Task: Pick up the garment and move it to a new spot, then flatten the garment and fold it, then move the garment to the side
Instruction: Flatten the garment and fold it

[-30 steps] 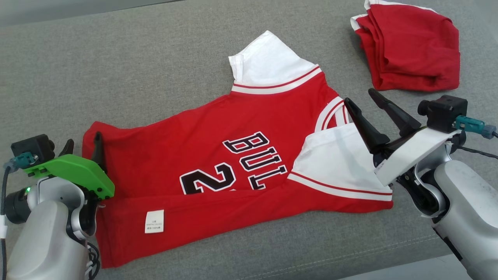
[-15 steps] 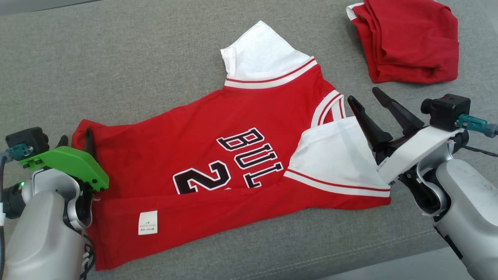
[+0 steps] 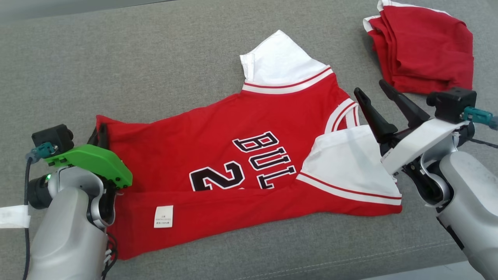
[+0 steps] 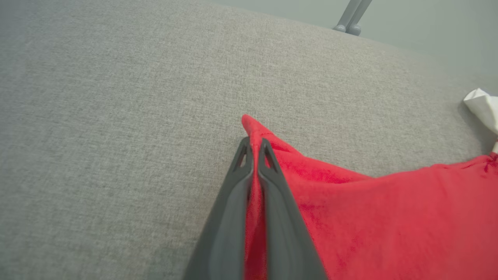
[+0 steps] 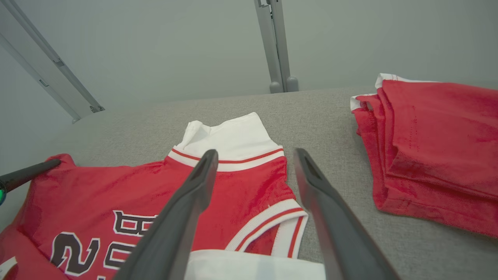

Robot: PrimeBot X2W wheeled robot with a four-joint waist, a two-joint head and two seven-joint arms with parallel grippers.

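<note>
The garment (image 3: 241,155) is a red jersey with white sleeves and black lettering, lying partly folded on a grey cushion (image 3: 155,70). At the jersey's far left hem corner my left gripper (image 3: 100,134) is shut, and the left wrist view shows red cloth (image 4: 350,217) pinched between the closed tips of that gripper (image 4: 255,144). My right gripper (image 3: 369,86) stands open just above the near white sleeve (image 3: 346,159), by the collar, with nothing between its fingers. In the right wrist view, that gripper (image 5: 255,152) points at the far white sleeve (image 5: 229,140).
A second red garment (image 3: 424,46), folded, lies at the back right, close beyond my right gripper; the right wrist view has it (image 5: 439,155) at the right. The cushion's front edge (image 3: 389,268) runs along the lower right. Metal frame legs (image 5: 278,46) stand behind the cushion.
My left gripper has shut on the jersey's left hem corner. The head camera has shifted, so the whole picture moved. The right gripper stays open in the same place over the sleeve.
</note>
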